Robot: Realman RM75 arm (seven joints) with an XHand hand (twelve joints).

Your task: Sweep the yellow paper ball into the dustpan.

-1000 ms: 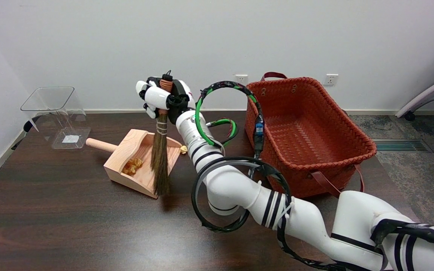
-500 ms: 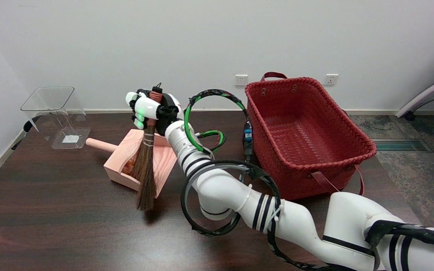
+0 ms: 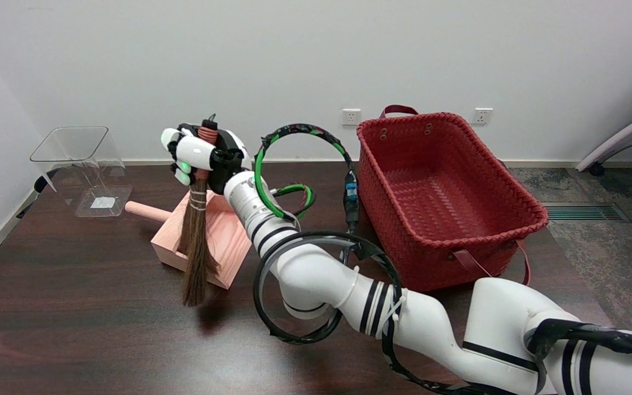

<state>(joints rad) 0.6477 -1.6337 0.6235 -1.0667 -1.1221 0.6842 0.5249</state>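
right hand (image 3: 198,153) — fingers wrapped round broom (image 3: 195,241) handle | bristles hang across dustpan (image 3: 223,247) | yellow paper ball hidden | next — probably sweep paper in dustpan

One wooden dustpan (image 3: 223,241) sits near the table's centre, with one small broom (image 3: 195,241) hanging in front of it. One red woven basket (image 3: 447,197) stands at three o'clock from the dustpan, and one clear plastic container (image 3: 83,170) at ten o'clock. Two wall sockets (image 3: 351,116) show at twelve o'clock.
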